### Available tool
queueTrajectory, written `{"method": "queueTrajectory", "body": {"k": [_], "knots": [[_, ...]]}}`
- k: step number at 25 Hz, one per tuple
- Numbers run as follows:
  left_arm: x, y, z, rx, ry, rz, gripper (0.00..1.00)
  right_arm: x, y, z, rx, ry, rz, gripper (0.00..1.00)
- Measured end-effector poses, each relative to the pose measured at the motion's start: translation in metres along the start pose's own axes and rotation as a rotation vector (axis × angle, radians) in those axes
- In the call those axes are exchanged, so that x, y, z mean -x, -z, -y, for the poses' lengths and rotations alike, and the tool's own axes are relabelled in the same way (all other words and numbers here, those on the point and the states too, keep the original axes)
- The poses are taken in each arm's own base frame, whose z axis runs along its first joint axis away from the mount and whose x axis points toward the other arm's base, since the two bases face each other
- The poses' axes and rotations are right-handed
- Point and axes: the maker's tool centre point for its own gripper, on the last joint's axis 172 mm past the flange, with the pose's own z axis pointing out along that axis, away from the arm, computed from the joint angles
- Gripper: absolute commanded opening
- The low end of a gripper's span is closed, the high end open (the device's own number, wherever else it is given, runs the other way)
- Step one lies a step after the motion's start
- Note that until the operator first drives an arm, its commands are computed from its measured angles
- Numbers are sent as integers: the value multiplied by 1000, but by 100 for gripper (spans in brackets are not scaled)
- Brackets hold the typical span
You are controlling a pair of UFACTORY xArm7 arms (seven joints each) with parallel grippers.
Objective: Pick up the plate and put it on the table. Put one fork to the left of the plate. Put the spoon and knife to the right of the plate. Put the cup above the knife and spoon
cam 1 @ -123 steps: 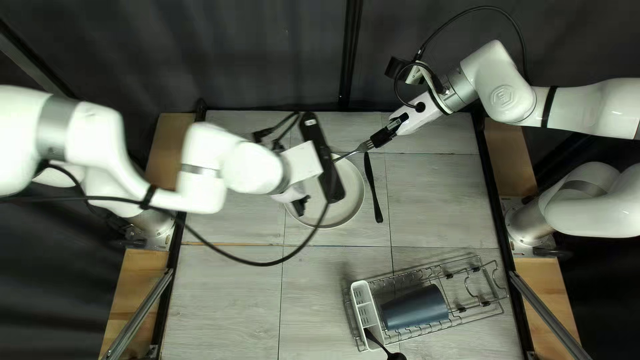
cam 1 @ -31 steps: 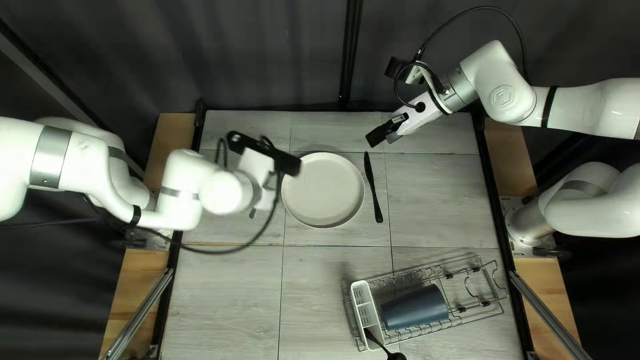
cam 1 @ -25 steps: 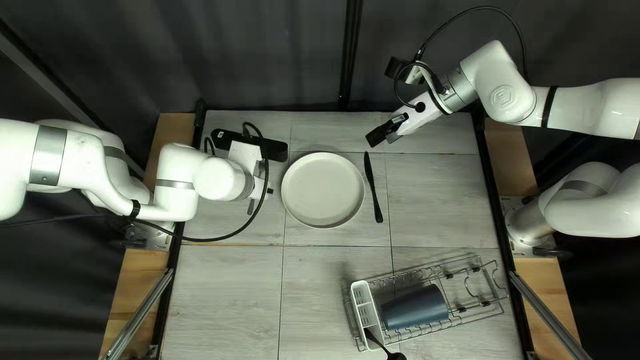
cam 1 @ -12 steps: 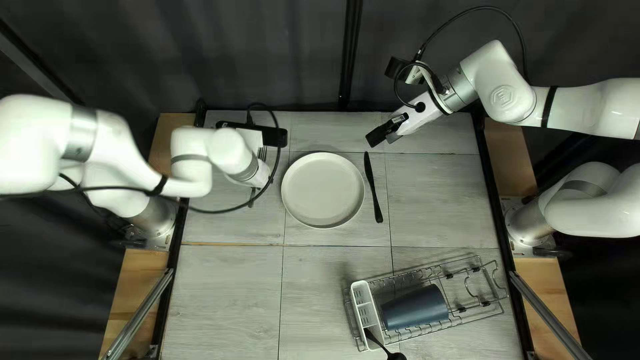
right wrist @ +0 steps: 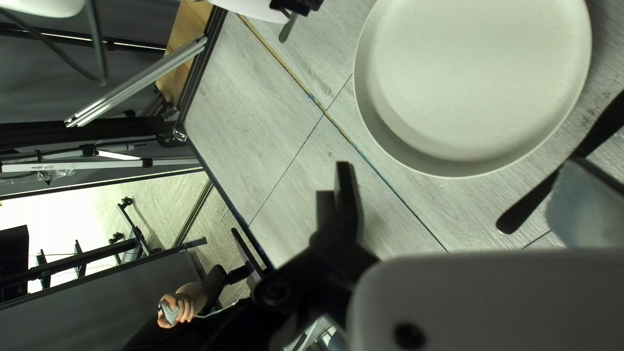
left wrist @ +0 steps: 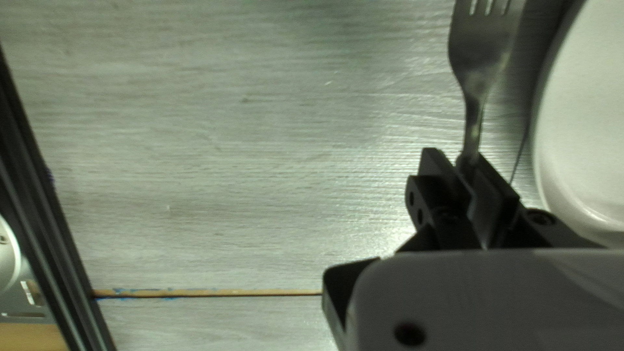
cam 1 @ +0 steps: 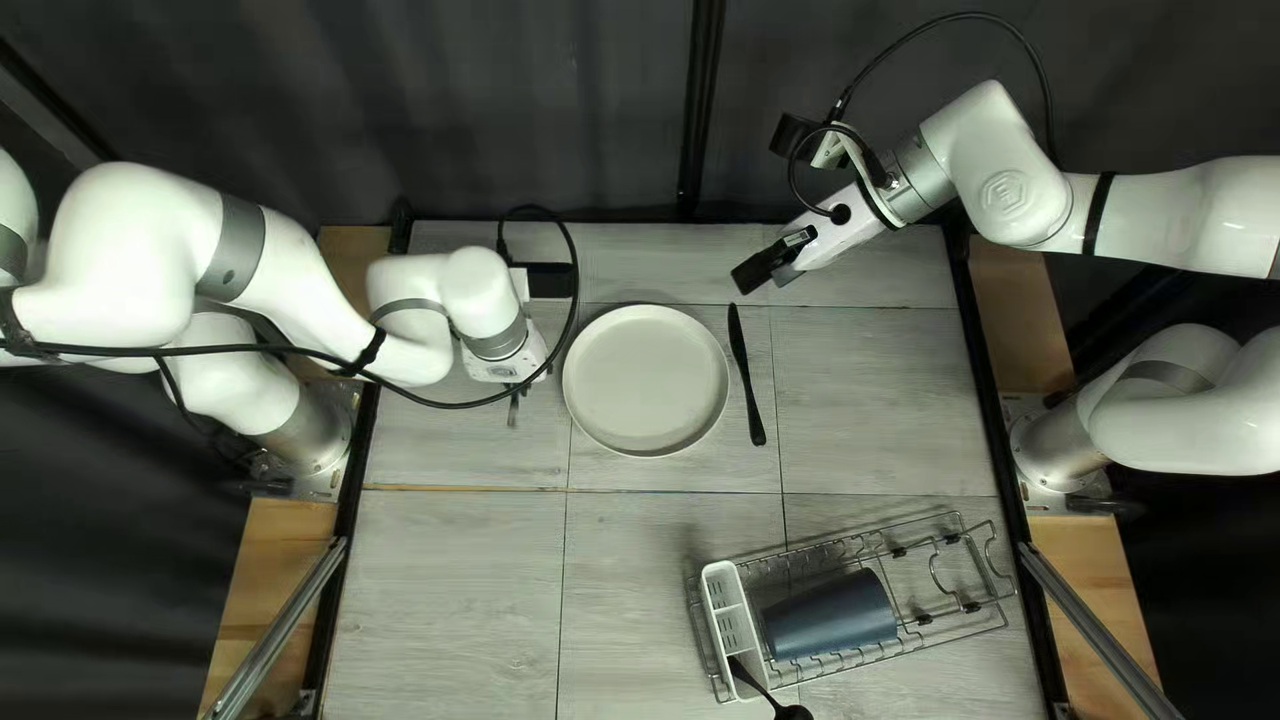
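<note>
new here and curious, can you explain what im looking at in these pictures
Two white robot arms stand at opposite sides of a table. The top picture looks down from above the near edge; the other two are taken from the arms themselves. The left gripper is shut on a fork beside the plate. The right gripper is open and holds nothing. A knife lies on the plate's other side. Nearer, a wire rack carries a cup, and a spoon sits in its white holder.
</note>
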Motion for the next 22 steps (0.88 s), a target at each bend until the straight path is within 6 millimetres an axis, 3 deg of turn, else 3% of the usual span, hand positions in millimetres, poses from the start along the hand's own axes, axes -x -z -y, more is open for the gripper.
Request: {"method": "queueTrajectory", "body": {"k": [16, 18, 19, 20, 22], "knots": [[-9, -40, -10, 45, -33, 54, 0, 0, 0, 0, 0, 0, 0, 100], [-11, -43, -10, 45, -36, 58, 11, 0, 0, 0, 0, 0, 0, 100], [-11, -44, -10, 46, -38, 60, 79, 0, 0, 0, 0, 0, 0, 100], [-12, -44, -10, 46, -39, 62, 100, 0, 0, 0, 0, 0, 0, 100], [-12, -44, -10, 46, -40, 65, 100, 0, 0, 0, 0, 0, 0, 100]]}}
